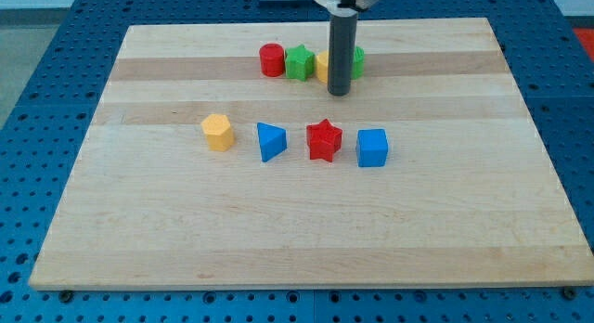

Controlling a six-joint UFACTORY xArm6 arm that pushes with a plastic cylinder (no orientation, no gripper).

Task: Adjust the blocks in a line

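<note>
My tip (339,91) stands near the view's top, just below a row of blocks. That row holds a red cylinder (271,59), a green star (299,62), a yellow block (322,67) mostly hidden behind the rod, and a green block (357,61) partly hidden at the rod's right. A second row lies lower, at mid-board: a yellow hexagonal block (217,132), a blue triangular block (270,141), a red star (324,139) and a blue cube (372,148). The tip is well above the red star and apart from the lower row.
The blocks lie on a pale wooden board (306,230). Around it is a blue perforated table (37,100).
</note>
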